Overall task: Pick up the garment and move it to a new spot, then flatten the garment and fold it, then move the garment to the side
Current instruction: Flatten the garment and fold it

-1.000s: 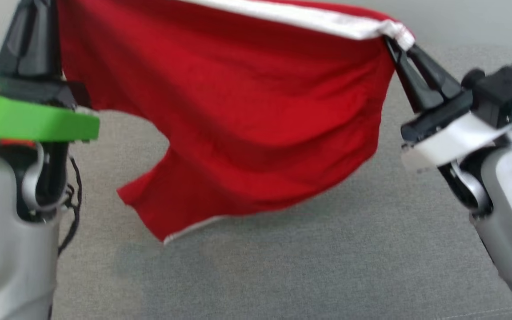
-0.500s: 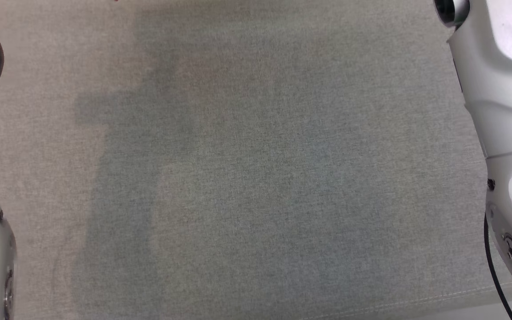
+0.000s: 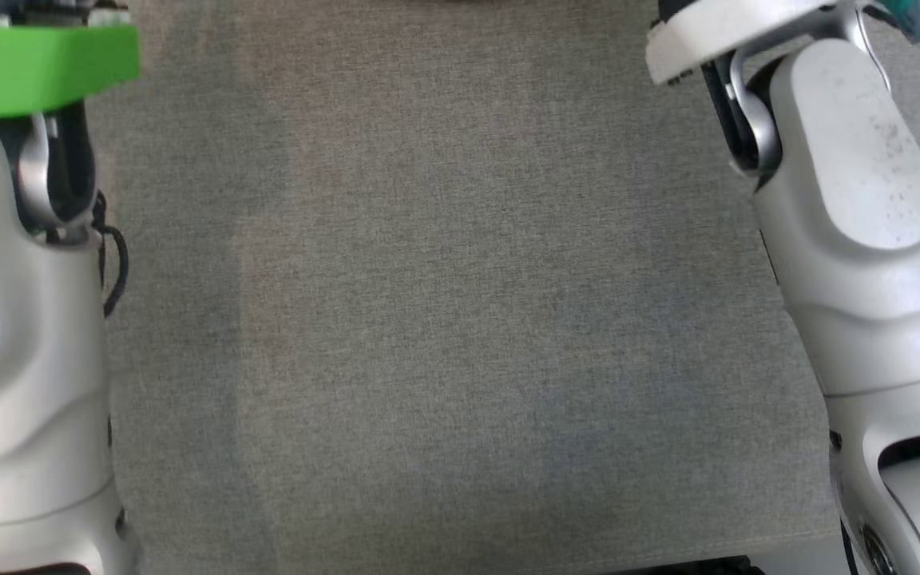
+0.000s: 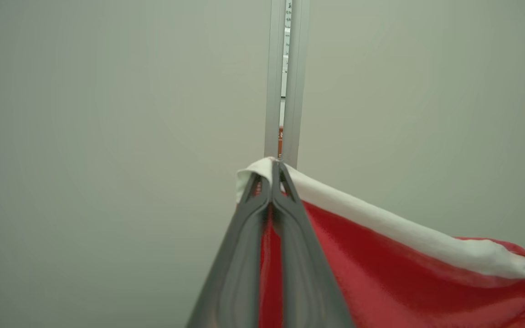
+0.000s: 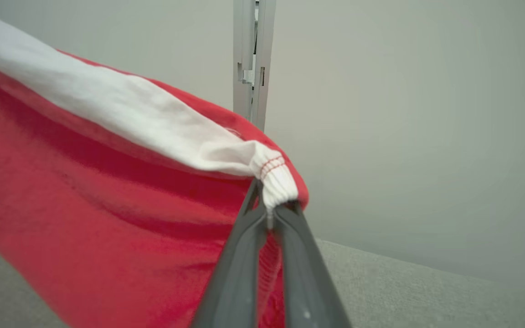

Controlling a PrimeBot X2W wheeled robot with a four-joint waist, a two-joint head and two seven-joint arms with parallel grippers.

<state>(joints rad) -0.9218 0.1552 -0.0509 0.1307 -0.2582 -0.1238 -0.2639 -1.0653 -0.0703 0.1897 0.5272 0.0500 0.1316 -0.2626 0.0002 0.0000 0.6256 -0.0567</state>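
Note:
The garment (image 4: 404,282) is red with a white band along its top edge and hangs stretched in the air between my two grippers. My left gripper (image 4: 275,166) is shut on one end of the white band, with cloth folded over its tips. In the right wrist view, my right gripper (image 5: 271,209) is shut on the gathered, ribbed other end of the band, and the garment (image 5: 84,191) drapes away to the left above the grey surface. In the head view, my left forearm (image 3: 21,319) and right forearm (image 3: 859,239) stand at the two sides.
A grey fabric surface (image 3: 460,319) spreads between the forearms, with its front edge near the bottom. Behind the garment is a plain pale wall with a slim metal post (image 4: 285,77), seen as post (image 5: 251,59) in the right wrist view.
The head camera has tilted down, so the garment held between the grippers a second ago has left its picture. Since half a second ago both wrists have come back in at the top.

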